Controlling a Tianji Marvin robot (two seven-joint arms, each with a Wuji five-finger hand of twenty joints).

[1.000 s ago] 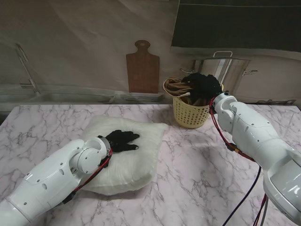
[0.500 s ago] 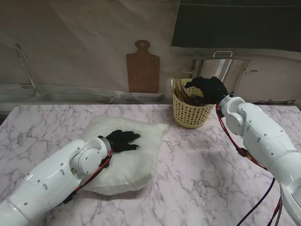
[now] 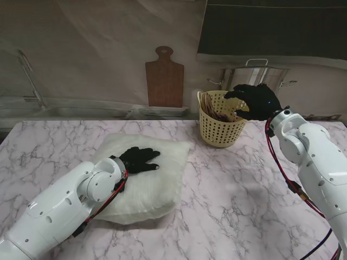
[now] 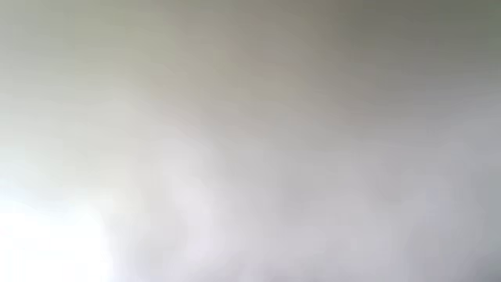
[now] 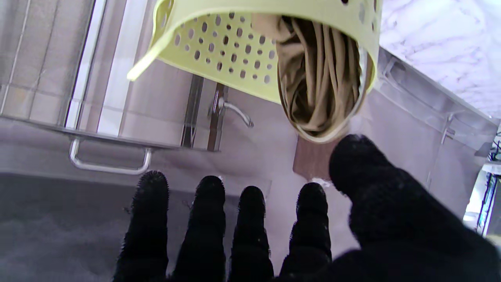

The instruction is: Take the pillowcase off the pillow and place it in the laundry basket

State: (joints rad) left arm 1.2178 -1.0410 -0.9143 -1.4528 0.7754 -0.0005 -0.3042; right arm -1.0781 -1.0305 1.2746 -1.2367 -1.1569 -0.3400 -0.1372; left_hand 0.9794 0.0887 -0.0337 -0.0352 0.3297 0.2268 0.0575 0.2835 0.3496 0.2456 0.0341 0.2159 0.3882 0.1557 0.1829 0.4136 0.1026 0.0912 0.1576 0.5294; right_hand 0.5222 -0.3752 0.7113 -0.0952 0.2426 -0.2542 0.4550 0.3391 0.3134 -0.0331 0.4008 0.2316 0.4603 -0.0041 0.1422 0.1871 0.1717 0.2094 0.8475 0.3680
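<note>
R hand (image 3: 259, 101) hangs in the air just beside the laundry basket (image 3: 219, 132), at its right rim, wrist bent so the palm faces down & toward the basket. Fingers (image 5: 250, 219) are spread w/ gaps between them, thumb apart — it holds nothing. R forearm rises from the near right corner, elbow high.

Pillowcase (image 5: 319, 78) is inside the basket: tan cloth bunched in folds against the left inner wall, part near the rim. Basket stands upright at the far side of the marble table (image 3: 233, 206), in front of a steel pot (image 3: 260, 76).

L hand (image 3: 139, 160) lies palm-down on the bare white pillow (image 3: 149, 187), fingers stretched flat & slightly apart toward the right, gripping nothing. L forearm comes in low from the near left corner, wrist on the pillow's left part. L wrist view is a pale blur — nothing readable there.

Wooden cutting board (image 3: 164, 78) leans on the back wall.
</note>
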